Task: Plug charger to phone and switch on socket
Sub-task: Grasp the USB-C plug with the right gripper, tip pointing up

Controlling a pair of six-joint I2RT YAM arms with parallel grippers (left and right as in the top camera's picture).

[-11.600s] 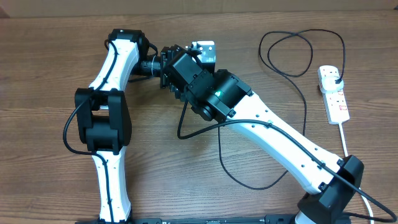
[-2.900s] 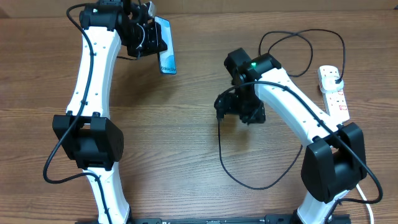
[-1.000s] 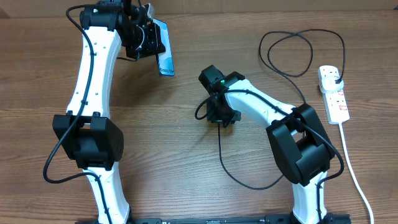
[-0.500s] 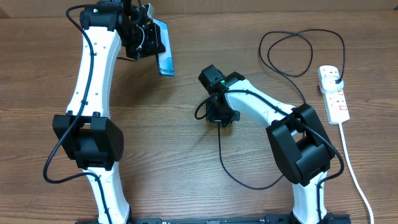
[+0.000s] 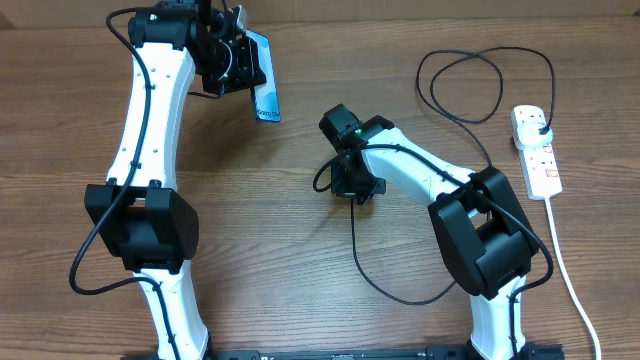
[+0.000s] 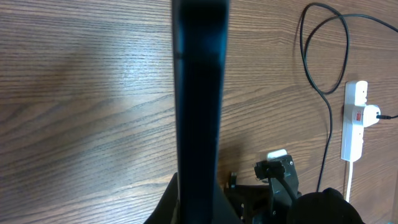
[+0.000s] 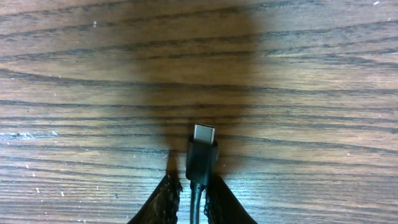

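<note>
The right gripper (image 7: 193, 186) is about to close on the charger (image 7: 201, 165).
Its connector (image 7: 204, 134) sticks out past the fingertips (image 7: 169, 188); the left gripper (image 6: 198, 198) grips the phone (image 6: 199, 93), so plugging can come next.

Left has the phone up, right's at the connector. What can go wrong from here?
Right gripper is about to pinch the charger only at the connector's rear, so it may pivot or slip on lifting.
Its cable loops under the right arm toward the socket; slack could snag.
Left gripper holds the phone by one long side; insertion force might twist it.
</note>
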